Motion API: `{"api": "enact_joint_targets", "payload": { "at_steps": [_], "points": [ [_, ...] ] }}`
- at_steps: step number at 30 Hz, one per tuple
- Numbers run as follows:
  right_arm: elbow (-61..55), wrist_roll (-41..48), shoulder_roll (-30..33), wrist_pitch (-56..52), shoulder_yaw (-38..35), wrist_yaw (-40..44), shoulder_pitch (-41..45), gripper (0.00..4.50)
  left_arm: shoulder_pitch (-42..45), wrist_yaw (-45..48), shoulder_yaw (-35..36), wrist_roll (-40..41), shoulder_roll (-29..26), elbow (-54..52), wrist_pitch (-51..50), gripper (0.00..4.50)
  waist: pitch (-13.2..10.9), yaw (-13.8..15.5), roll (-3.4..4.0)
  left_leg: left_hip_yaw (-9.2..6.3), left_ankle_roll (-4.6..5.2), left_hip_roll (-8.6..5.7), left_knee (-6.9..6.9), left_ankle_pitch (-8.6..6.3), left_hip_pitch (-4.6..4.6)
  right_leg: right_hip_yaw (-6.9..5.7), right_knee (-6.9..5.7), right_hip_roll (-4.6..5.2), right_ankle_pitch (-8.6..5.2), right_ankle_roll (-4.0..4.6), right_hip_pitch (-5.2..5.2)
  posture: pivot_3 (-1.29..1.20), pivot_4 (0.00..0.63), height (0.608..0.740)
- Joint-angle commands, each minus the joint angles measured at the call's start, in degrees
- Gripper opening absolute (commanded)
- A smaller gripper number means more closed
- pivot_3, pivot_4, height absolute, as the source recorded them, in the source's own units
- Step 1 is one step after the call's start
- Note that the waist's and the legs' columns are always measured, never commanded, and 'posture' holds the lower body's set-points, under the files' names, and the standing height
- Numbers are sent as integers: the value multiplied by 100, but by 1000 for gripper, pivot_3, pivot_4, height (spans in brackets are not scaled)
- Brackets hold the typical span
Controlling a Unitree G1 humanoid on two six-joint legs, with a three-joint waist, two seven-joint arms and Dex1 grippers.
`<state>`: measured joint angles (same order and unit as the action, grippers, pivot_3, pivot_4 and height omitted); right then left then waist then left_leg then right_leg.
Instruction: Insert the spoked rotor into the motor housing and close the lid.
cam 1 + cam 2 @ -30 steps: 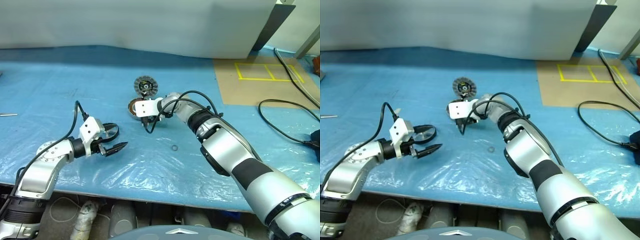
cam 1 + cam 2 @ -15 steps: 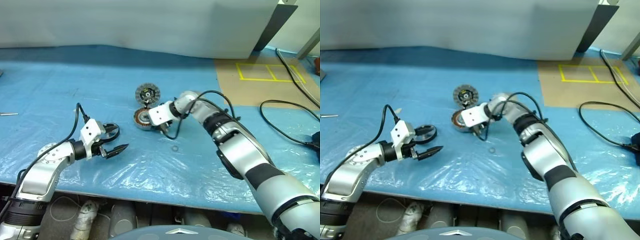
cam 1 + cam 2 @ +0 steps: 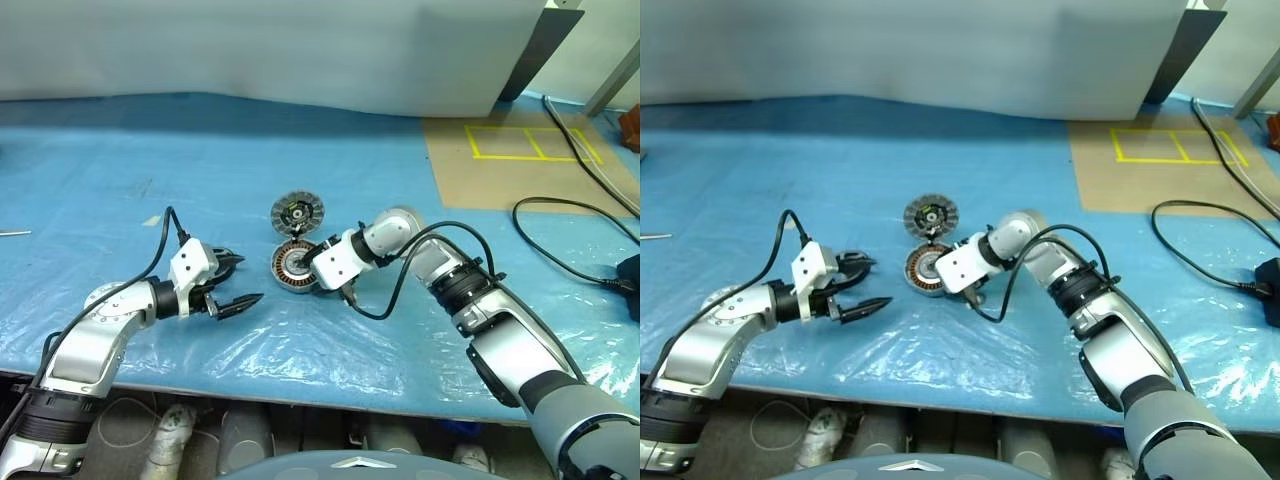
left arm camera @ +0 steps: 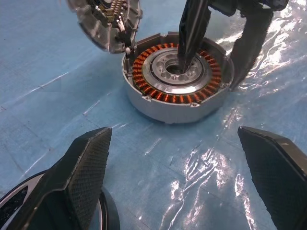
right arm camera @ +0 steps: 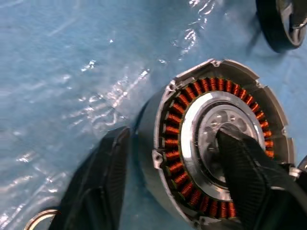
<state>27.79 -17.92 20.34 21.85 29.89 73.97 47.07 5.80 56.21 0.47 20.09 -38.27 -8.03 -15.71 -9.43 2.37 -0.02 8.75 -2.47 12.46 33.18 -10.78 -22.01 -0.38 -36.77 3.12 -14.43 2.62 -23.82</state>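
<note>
The motor housing, a silver cup ringed with copper windings, sits mid-table on the blue sheet. Just behind it lies the lid, a ribbed grey disc. My right gripper is open and straddles the housing's wall. One finger rests in the centre hub, and the other stands just outside the rim with a thin gap. My left gripper is open with nothing between its fingers, to the left of the housing and aimed at it. The spoked rotor, a black ring, lies beside the left gripper's far finger.
A small metal washer lies on the sheet near the right gripper. A cardboard patch with yellow tape and black cables occupy the right side. A white panel closes off the back, and the table's front edge is close.
The right arm drew back toward me, and the housing slid with it, a little nearer, and so did the lid. Its fingers have drawn a little closer together. The left arm stayed put.
</note>
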Motion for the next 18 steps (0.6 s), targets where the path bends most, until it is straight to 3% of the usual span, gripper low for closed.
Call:
{"api": "enact_joint_targets", "payload": {
  "at_steps": [1, 10, 14, 18],
  "points": [
    [-404, 262, -12, -550, -61, 117, -102, 3326, 85, 73, 10, 33, -37, -72, 32, 4437, 0, -3, 0, 0, 0, 0, 0, 0, 0, 1, 0, 0, 0, 0, 0, 0, 150, 740],
    [-2368, 1476, 510, -2581, -884, 382, -380, 3326, -83, 255, -63, 198, -81, -397, -196, 4437, -1, 21, 0, 0, -19, -1, -7, 11, -5, -1, 4, 0, 1, -1, -3, 0, 150, 740],
    [-3538, 2029, 746, -3780, -1425, 9, -978, 3326, -220, 219, -93, 259, -44, -652, -321, 4437, -1, 45, -1, -1, -21, -3, -13, 12, -2, 0, 8, 0, 1, -3, 0, 0, 150, 740],
    [-4319, 2049, 857, -4356, -1875, -926, -2336, 3326, -404, 225, -148, 302, -72, -914, -506, 4437, -1, 89, 0, -3, -25, -3, -23, 12, 16, -3, 22, 0, 0, -3, 20, 0, 150, 740]
  ]
}}
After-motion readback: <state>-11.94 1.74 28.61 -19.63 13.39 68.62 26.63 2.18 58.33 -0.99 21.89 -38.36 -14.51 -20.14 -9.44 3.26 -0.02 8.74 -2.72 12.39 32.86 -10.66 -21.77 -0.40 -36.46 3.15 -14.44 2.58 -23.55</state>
